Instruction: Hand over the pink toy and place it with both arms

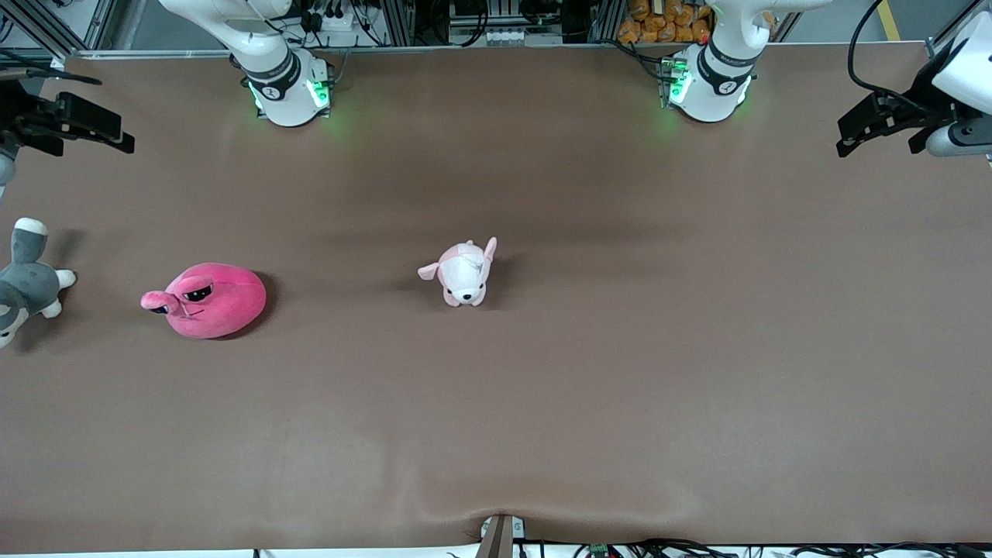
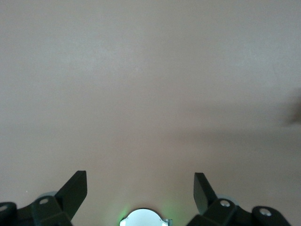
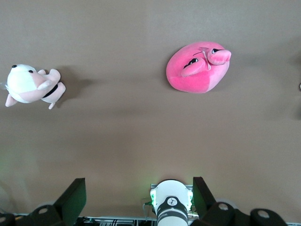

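**Both arms parked high, pink toy untouched on worktop**

The pink toy (image 1: 208, 301) lay on the brown worktop (image 1: 620, 372) toward the right arm's end, upright on its base, its eyes facing the front camera. Nothing touched it. A grey dog (image 1: 25, 277) lay well apart from it at the worktop's edge on that same end. A pale puppy (image 1: 463, 273) sat near the middle of the worktop, well apart from the pink toy and toward the left arm's end of it.

The right gripper (image 1: 93, 128) hung in the air over the worktop's edge at the right arm's end, above the grey dog's area. Its fingers (image 3: 75, 195) stood wide apart and held nothing; its wrist view showed the pink toy (image 3: 198, 67) and the puppy (image 3: 32, 84) far below.

The left gripper (image 1: 868, 128) hung over the worktop's edge at the left arm's end. Its fingers (image 2: 75, 188) were likewise wide apart and empty, with only bare worktop (image 2: 150, 94) below.
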Controlling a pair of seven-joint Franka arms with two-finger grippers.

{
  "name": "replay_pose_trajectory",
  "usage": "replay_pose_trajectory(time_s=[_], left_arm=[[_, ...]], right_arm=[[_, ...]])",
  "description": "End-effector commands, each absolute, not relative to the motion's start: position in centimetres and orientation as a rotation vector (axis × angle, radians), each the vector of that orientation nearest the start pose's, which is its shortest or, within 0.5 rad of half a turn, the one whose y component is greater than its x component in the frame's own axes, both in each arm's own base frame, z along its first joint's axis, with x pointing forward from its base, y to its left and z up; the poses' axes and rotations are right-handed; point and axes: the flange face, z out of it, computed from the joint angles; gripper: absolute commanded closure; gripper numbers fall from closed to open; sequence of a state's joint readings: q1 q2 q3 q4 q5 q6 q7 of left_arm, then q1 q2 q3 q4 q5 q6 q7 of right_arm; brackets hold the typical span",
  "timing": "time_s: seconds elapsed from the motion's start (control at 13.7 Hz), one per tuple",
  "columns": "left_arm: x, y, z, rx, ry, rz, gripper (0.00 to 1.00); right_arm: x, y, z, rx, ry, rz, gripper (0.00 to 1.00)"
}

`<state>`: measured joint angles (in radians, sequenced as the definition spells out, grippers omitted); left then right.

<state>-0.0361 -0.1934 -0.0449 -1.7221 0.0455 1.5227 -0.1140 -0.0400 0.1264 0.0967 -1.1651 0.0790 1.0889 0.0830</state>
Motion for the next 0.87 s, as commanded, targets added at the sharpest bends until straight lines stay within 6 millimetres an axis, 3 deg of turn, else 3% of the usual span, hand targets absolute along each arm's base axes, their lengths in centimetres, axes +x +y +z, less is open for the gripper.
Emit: replay_pose_trajectory(time_s=[0.0, 0.15, 0.44, 0.8], left_arm=[[49.0, -3.7, 65.4, -3.09, -0.034, 0.017, 0.0], [48.9, -3.4, 65.6, -3.096, -0.038, 0.011, 0.0], [49.0, -3.4, 66.0, -3.097, -0.036, -0.001, 0.0], [49.3, -3.6, 66.1, -3.094, -0.039, -0.006, 0.0]], right_arm=[[47.9, 4.5, 69.3, -3.12, -0.147, 0.18, 0.0], [47.7, 2.9, 69.1, -3.1, -0.35, 0.124, 0.0], [48.2, 0.9, 72.1, -3.112, -0.31, 0.028, 0.0], [48.6, 1.5, 71.9, -3.16, -0.322, 0.037, 0.0]])
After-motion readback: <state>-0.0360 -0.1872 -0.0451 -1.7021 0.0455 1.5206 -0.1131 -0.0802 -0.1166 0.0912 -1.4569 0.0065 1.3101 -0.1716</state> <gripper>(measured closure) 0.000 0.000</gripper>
